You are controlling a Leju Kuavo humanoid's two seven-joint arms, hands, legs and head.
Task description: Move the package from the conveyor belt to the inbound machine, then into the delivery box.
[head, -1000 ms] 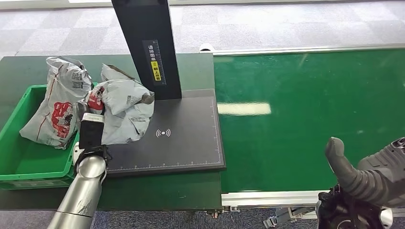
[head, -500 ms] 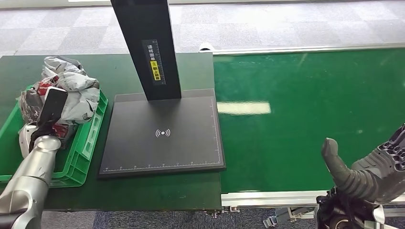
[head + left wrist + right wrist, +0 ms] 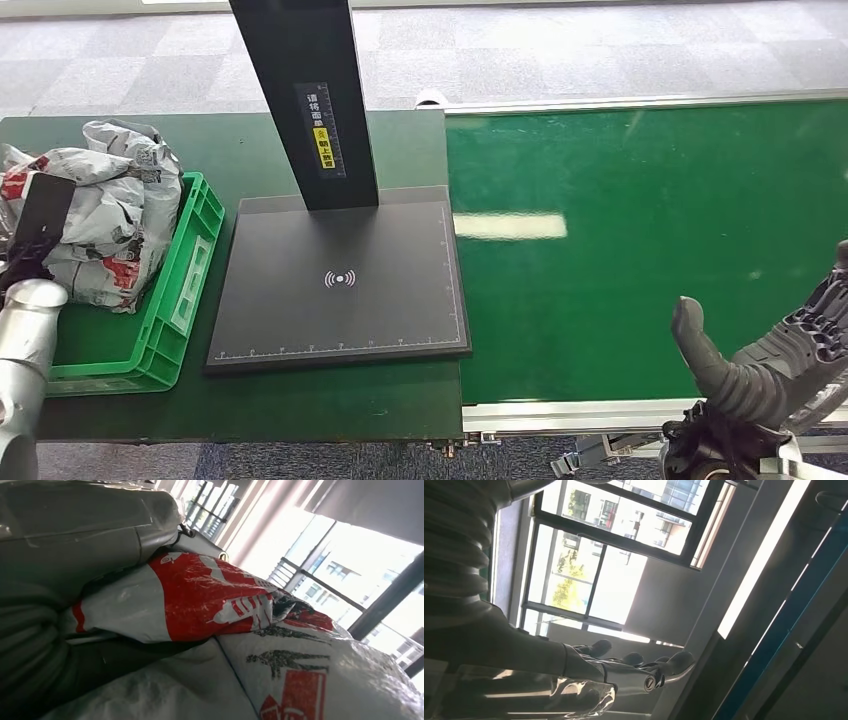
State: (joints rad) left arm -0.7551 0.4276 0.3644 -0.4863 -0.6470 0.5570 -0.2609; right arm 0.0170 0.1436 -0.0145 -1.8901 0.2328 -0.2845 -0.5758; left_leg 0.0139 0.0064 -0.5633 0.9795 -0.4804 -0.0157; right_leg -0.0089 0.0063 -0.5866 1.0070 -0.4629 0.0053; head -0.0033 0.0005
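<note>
At frame's upper left, the left hand [image 3: 22, 262] apparently gripped the package [image 3: 105, 215], soft, crinkly, light, best bunched mid-body.

The package [image 3: 95, 215] hides the left hand's fingers, and the frame edge crops the delivery box [image 3: 150, 335].

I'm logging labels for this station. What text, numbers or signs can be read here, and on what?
Wireless-signal icon, no words: on the black scanner pad.
Label with a yellow part on the black post: characters too small to read.
Ruler ticks along the pad's edges: no readable numbers.
Red and black print on the grey package: crumpled, unreadable.
</note>
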